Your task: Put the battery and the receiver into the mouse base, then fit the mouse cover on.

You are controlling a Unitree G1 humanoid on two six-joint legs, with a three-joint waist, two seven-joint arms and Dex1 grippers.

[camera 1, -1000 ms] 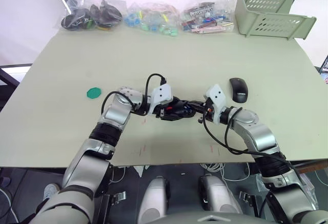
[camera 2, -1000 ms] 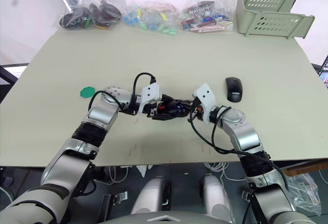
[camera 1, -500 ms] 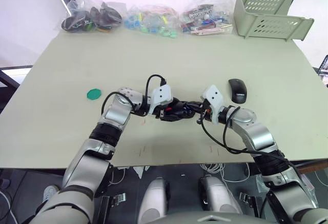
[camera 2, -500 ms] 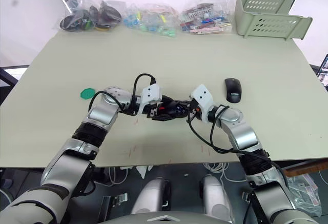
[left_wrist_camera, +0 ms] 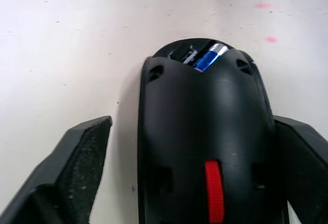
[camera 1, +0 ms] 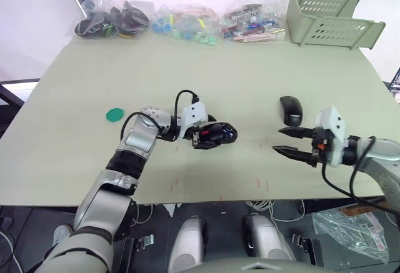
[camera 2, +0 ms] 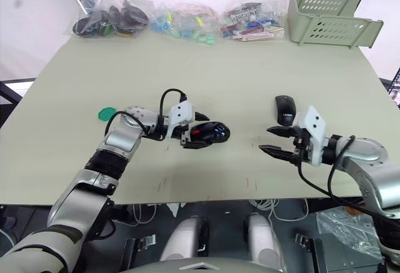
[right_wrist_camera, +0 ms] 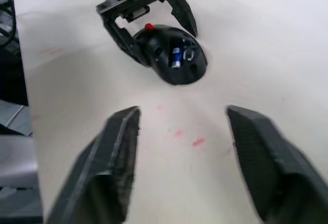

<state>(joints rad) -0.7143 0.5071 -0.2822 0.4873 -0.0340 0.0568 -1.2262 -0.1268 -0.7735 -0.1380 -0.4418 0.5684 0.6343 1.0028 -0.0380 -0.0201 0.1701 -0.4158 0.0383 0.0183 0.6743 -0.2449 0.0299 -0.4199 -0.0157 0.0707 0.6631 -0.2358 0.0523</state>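
The black mouse base [camera 2: 209,132] lies on the table, red scroll wheel toward my left wrist. The blue battery [left_wrist_camera: 207,59] sits in its open compartment, also seen as a blue battery [right_wrist_camera: 176,55] from my right wrist. I cannot make out the receiver. My left gripper [camera 1: 214,134] is open, its fingers [left_wrist_camera: 84,152] straddling the base with a gap on one side. My right gripper [camera 1: 277,141] hangs open and empty, well to the right of the base. The smooth black mouse cover [camera 1: 290,109] lies just beyond it.
A green disc [camera 1: 114,114] lies left of my left arm. Clear bags of parts [camera 1: 181,20] line the table's far edge, and a pale green basket [camera 1: 331,17] stands at the back right. Small red marks dot the table [right_wrist_camera: 197,142].
My right gripper has opened and drawn back to the right, away from the mouse base. My left gripper's fingers have spread wider around the base.
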